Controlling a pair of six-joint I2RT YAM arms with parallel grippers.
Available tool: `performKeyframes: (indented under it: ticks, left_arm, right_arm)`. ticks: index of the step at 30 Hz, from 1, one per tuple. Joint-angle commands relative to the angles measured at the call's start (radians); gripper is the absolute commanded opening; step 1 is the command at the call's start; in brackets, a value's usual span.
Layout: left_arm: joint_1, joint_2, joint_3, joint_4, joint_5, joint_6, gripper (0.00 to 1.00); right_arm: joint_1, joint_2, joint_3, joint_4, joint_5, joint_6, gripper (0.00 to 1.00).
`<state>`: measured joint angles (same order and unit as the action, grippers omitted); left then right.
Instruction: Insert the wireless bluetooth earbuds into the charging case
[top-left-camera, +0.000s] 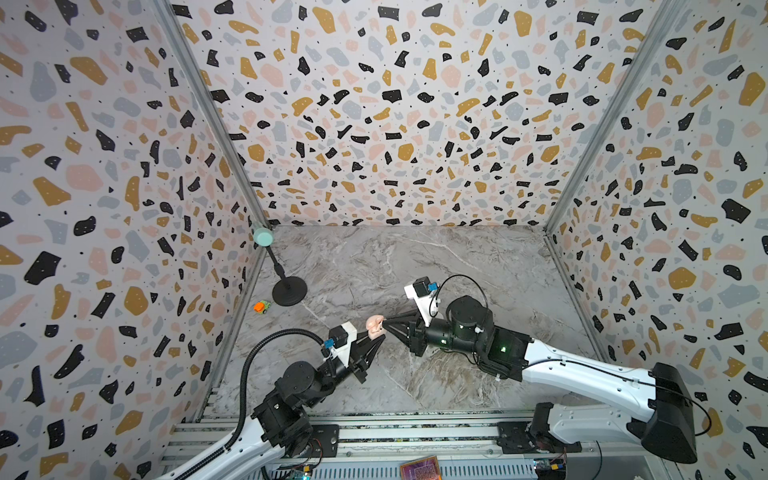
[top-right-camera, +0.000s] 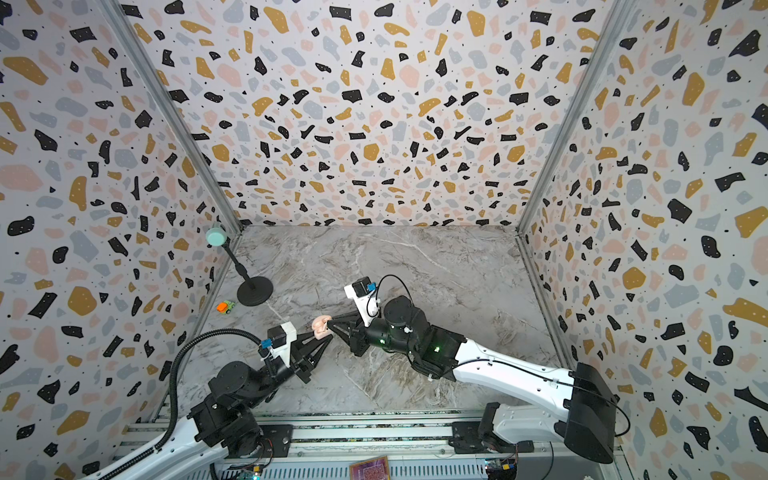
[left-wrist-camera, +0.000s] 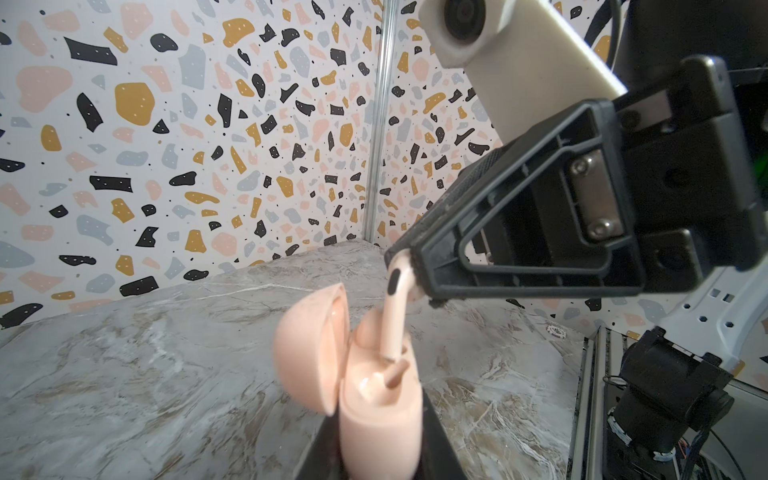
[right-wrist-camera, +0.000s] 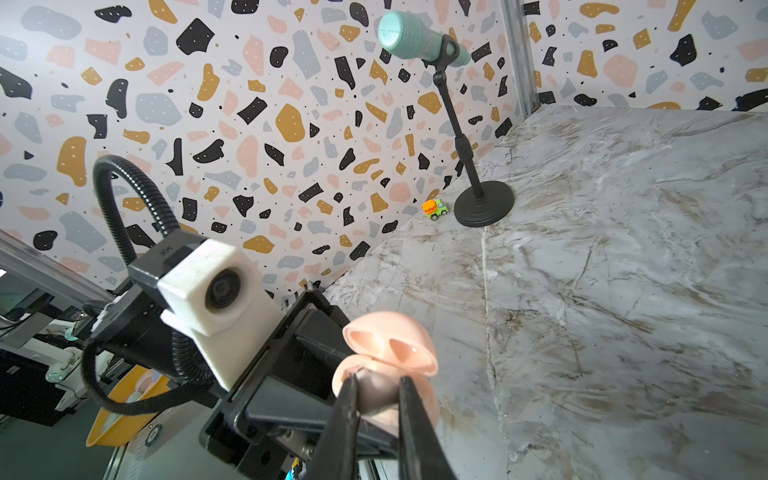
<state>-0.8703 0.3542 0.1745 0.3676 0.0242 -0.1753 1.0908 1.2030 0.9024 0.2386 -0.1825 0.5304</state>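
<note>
Clamped on the charging case, the left gripper holds it above the marble tabletop, a little left of the middle. The right gripper is pinched shut on an earbud. A black microphone stand with a teal microphone occupies the far left corner. The peach case is upright with its lid swung open. A toy mixer truck sits at the left edge, just beside the stand's base. The peach earbud hangs stem down, its tip just above an empty socket in the case.
</note>
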Motion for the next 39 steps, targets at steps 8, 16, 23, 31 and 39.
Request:
performKeyframes:
  ticks: [8, 16, 23, 31, 39]
  left_arm:
    - [-0.001, -0.004, 0.002, 0.051, 0.005, 0.038, 0.00]
    - [-0.002, 0.017, 0.010, 0.036, -0.013, 0.057, 0.00]
    - [-0.003, 0.023, 0.009, 0.030, -0.035, 0.098, 0.00]
    - [-0.003, 0.022, 0.005, 0.033, -0.028, 0.109, 0.00]
    - [-0.004, 0.026, 0.005, 0.033, -0.010, 0.105, 0.00]
  right_arm:
    - [0.006, -0.030, 0.046, -0.041, 0.016, -0.039, 0.17]
    - [0.012, -0.033, 0.056, -0.067, 0.014, -0.055, 0.16]
    - [0.012, -0.045, 0.061, -0.075, 0.016, -0.061, 0.16]
    - [0.013, -0.039, 0.060, -0.095, 0.012, -0.066, 0.16]
    - [0.018, -0.021, 0.067, -0.090, 0.010, -0.068, 0.16]
